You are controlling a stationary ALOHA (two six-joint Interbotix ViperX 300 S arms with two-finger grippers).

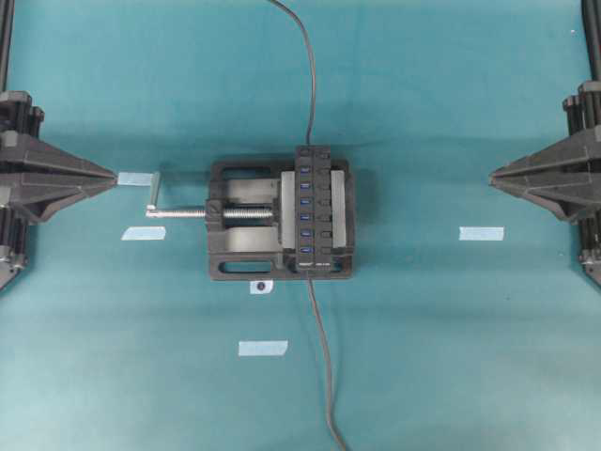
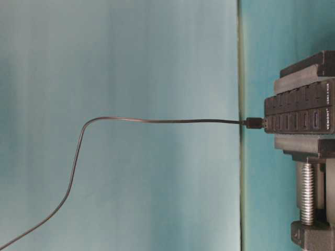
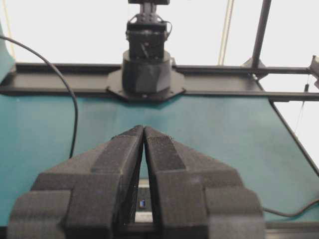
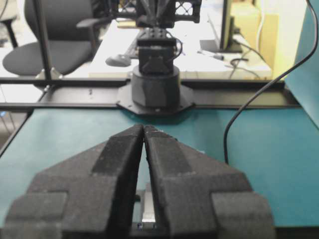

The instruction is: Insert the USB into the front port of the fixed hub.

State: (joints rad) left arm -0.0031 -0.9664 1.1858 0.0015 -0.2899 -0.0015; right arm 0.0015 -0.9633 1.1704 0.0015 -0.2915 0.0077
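The fixed hub [image 1: 313,209] is a long black bar with a row of blue ports, clamped in the middle of the table; its far half shows in the table-level view [image 2: 298,112]. The USB shows only as its thin dark-grey cable [image 1: 324,366], which runs up from the near table edge and meets the hub's front end; the plug itself is too small to make out. My left gripper [image 1: 113,177] [image 3: 144,127] and right gripper [image 1: 493,175] [image 4: 144,126] rest at the table's sides, far from the hub. Both are slightly open with nothing between the fingers.
A black screw vise [image 1: 239,214] with a silver threaded rod [image 1: 178,212] holds the hub. A second dark cable [image 1: 309,75] [image 2: 157,121] ends in a plug on the hub's far end. Pale tape strips [image 1: 262,348] and a small dot marker [image 1: 260,287] lie on the teal table.
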